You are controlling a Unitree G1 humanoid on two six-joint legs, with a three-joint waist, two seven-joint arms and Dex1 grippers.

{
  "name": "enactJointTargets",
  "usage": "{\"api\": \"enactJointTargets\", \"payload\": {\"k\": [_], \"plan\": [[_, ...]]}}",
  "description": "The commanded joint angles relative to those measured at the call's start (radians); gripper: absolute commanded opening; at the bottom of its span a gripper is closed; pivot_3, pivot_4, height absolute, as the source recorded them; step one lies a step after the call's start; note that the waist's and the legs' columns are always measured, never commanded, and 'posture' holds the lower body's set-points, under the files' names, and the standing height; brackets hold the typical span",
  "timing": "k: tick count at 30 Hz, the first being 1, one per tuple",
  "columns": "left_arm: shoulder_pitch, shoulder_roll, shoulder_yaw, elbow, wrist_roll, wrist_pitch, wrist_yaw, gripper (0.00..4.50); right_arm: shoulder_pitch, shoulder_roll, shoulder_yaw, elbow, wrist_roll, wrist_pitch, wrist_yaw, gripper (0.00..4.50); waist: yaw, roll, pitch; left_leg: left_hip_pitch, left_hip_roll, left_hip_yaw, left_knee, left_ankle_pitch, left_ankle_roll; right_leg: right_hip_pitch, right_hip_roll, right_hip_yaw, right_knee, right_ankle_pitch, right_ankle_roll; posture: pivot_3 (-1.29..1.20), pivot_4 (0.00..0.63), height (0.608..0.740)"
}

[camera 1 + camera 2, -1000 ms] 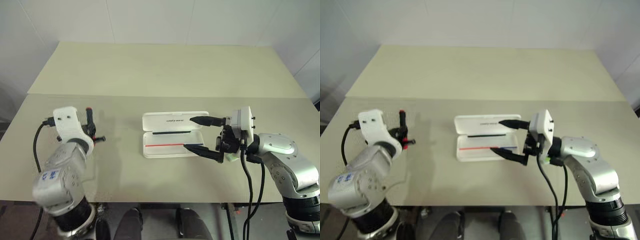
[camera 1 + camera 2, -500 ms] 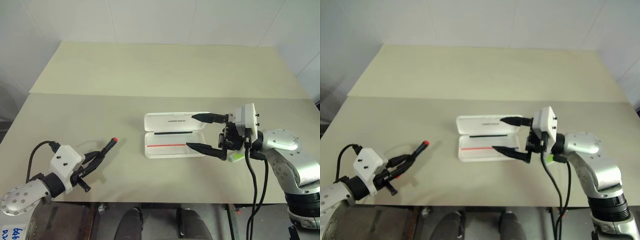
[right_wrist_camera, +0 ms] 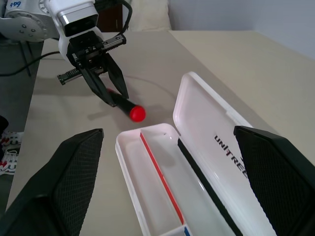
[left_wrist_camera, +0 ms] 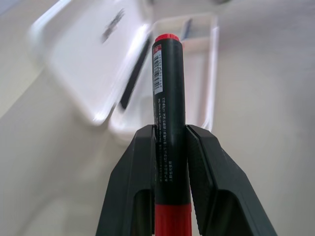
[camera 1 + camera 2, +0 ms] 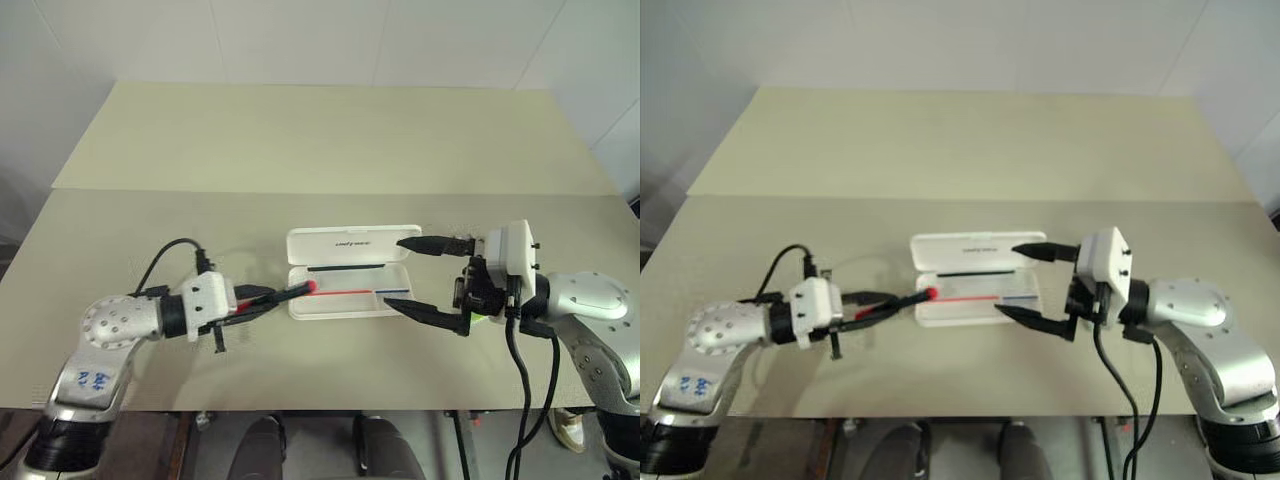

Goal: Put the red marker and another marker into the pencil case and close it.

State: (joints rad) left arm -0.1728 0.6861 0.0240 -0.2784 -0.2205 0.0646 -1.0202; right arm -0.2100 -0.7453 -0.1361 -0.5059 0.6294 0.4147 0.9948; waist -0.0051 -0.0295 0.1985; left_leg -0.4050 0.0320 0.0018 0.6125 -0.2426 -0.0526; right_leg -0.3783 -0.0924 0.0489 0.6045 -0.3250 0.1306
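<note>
Red marker (image 5: pixel 285 294) sits clamped between the fingers of your left gripper (image 4: pixel 171 147), lying nearly level with its red tip just at the left end of the pencil case (image 5: pixel 350 245). That case lies open in the middle of the surface (image 5: pixel 300 150), its lid flat on the far side, the tray nearer you with thin black, red and blue lines inside.

Your right gripper (image 5: pixel 425 275) hangs at the case's right end with its fingers wide apart and nothing between them, one finger over the lid, the other off the tray's near right corner. A bit of lime green, probably the other marker (image 5: pixel 478 318), shows just behind that gripper; you cannot tell from here whether it rests on the surface.

You look to be on the first step, delivering the red marker. Next, I judge, you need to carry the tip on over the tray wall, line the barrel up with the tray's length, lower it and release.
</note>
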Motion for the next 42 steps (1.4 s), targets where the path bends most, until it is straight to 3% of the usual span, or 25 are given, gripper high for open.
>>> {"api": "enactJointTargets", "payload": {"k": [1, 7, 13, 29, 42], "plan": [[-0.089, -0.014, -0.046, 0.059, 0.009, -0.025, -0.012, 0.59, 0.024, -0.018, -0.055, -0.068, 0.034, 0.012, -0.03, 4.5, 0.002, 0.0, 0.0, 0.0, 0.0, 0.0, 0.001, 0.0, 0.0, 0.0, 0.0, 0.0, 0.001, 0.0, 0.001, 0.0, 0.15, 0.74], [-0.313, -0.072, -0.147, 0.192, 0.058, 0.067, 0.017, 0.59, 0.103, -0.033, -0.105, -0.121, 0.045, 0.031, -0.061, 4.5, 0.008, 0.0, 0.0, 0.0, 0.0, -0.003, 0.006, 0.001, 0.0, 0.001, 0.002, -0.001, 0.006, 0.001, 0.006, 0.0, 0.15, 0.74], [-0.422, -0.12, -0.202, 0.241, 0.075, 0.106, 0.017, 0.59, 0.111, -0.028, -0.103, -0.137, 0.049, 0.034, -0.088, 4.5, -0.002, 0.0, 0.0, 0.0, 0.001, -0.001, 0.011, 0.001, 0.0, 0.002, 0.004, 0.003, 0.007, 0.004, 0.012, 0.0, 0.15, 0.74], [-0.44, -0.19, -0.281, 0.206, 0.099, 0.196, 0.042, 0.59, 0.11, -0.003, -0.079, -0.152, 0.04, 0.022, -0.144, 4.5, 0.003, 0.0, 0.0, 0.0, 0.005, -0.002, 0.014, 0.001, 0.0, 0.001, 0.011, 0.007, 0.009, 0.005, 0.012, 0.0, 0.15, 0.74], [-0.493, -0.242, -0.346, 0.401, 0.251, 0.003, 0.099, 0.59, 0.097, 0.015, -0.065, -0.151, 0.031, 0.019, -0.165, 4.5, 0.004, 0.0, 0.0, 0.0, 0.005, -0.002, 0.016, 0.001, 0.0, 0.001, 0.011, 0.008, 0.011, 0.005, 0.012, 0.0, 0.15, 0.74]]}}
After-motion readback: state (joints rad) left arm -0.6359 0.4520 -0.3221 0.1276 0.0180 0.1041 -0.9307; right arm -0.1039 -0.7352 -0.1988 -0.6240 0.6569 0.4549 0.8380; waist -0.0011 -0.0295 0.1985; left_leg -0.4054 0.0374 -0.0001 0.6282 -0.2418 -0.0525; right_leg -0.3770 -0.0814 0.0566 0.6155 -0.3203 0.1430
